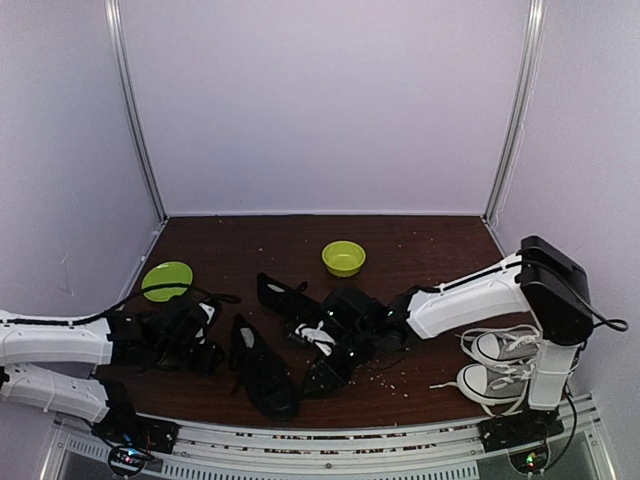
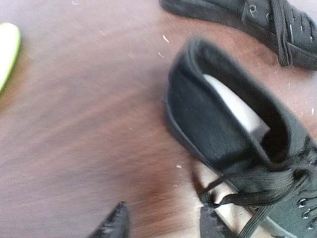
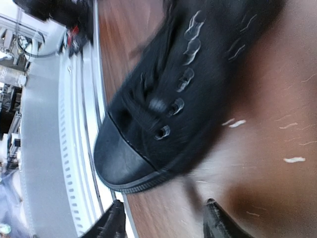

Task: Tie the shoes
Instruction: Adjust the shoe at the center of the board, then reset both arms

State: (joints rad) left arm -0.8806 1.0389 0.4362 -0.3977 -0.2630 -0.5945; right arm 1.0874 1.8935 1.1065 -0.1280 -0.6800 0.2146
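Lying mid-table between both arms, the black shoes (image 1: 262, 372) share the brown table (image 1: 425, 238) with white sneakers (image 1: 497, 366) by the right arm's base, a green plate (image 1: 166, 279) and a bowl (image 1: 343, 258). Both the left gripper (image 2: 166, 224) and right gripper (image 3: 164, 223) gape empty.

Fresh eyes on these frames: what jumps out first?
A tangle of black shoes mid-table, dark on dark wood, with both arms reaching in: the left gripper open beside loose laces, the right gripper open near a toe cap. Next, the bright spots: a lime bowl behind the shoes, a green plate at the left, and white-laced sneakers by the right arm's base.
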